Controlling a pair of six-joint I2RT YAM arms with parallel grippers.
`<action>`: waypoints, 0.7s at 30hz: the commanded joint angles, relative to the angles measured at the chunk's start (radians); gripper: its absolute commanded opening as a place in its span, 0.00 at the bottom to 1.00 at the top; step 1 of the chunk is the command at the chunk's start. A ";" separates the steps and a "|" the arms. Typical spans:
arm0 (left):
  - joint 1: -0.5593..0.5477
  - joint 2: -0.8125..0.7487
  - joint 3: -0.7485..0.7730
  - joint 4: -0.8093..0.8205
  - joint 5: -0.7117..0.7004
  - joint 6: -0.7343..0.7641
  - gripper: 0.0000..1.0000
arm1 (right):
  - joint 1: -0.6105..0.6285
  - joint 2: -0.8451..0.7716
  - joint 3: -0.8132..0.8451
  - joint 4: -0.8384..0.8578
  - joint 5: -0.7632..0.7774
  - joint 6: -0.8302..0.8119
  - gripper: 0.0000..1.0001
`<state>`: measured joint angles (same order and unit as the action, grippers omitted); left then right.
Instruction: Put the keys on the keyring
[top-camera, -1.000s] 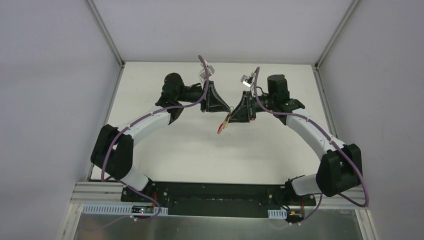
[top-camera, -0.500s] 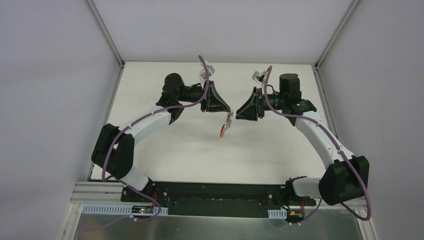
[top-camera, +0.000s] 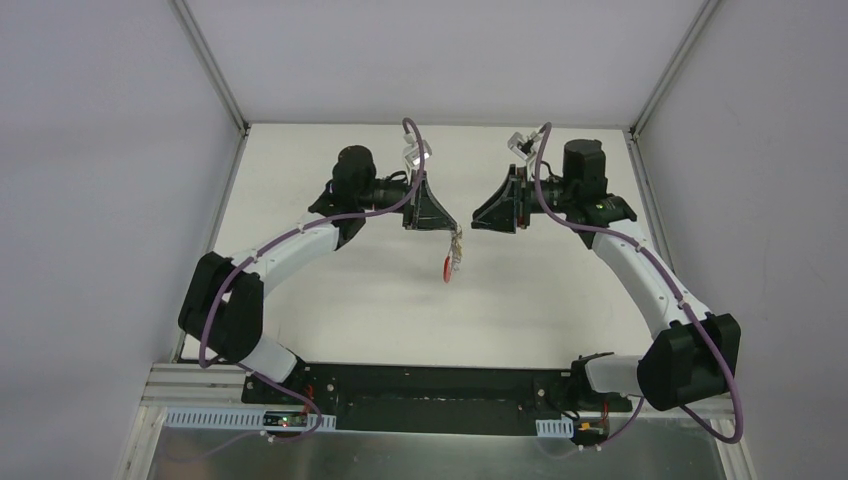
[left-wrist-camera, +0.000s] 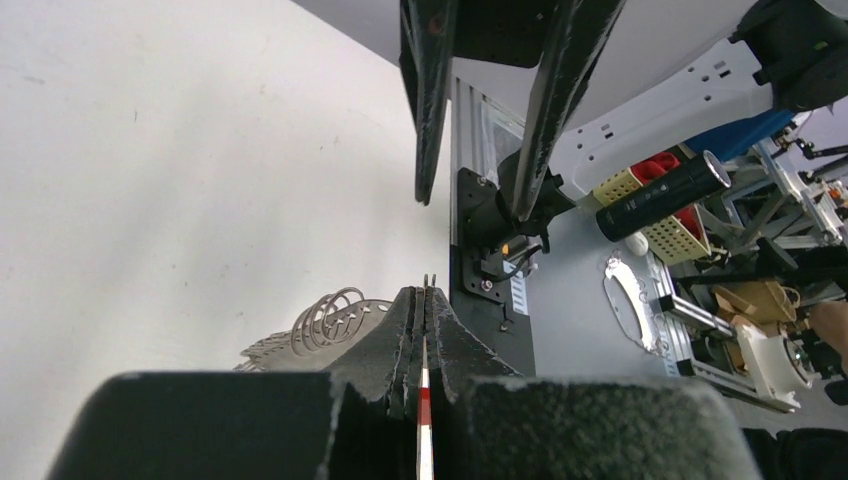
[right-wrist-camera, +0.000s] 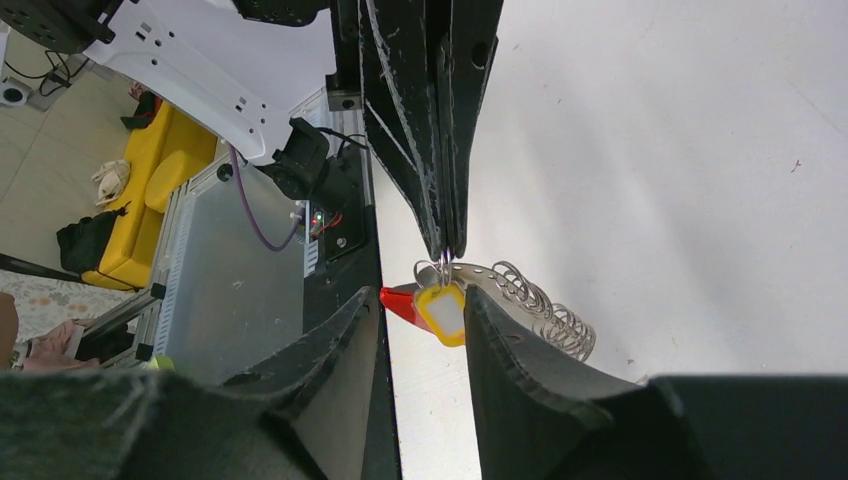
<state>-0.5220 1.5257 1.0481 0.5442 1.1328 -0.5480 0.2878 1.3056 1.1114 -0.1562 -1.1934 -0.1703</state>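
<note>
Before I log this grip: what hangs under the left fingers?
Grey keys, a yellow tag and a red tag hang below the shut left fingers. What exactly they pinch is hidden between them.

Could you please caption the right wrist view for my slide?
Open right tool faces the shut left tool, from which the keys and yellow tag hang.

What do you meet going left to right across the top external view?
The left arm's black elbow → the keys, hanging from the shut left hand → the open right hand, apart from them → the right arm's black elbow.
</note>
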 joint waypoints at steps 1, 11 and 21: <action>0.001 -0.078 0.021 -0.112 -0.049 0.086 0.00 | 0.014 -0.005 -0.009 0.126 -0.013 0.080 0.40; -0.022 -0.078 0.014 -0.132 -0.098 0.035 0.00 | 0.050 0.005 -0.062 0.199 0.038 0.101 0.39; -0.023 -0.058 0.020 -0.143 -0.139 -0.005 0.00 | 0.050 0.013 -0.135 0.264 0.023 0.110 0.32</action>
<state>-0.5377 1.4792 1.0481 0.3786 1.0084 -0.5312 0.3328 1.3106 1.0012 0.0303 -1.1553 -0.0723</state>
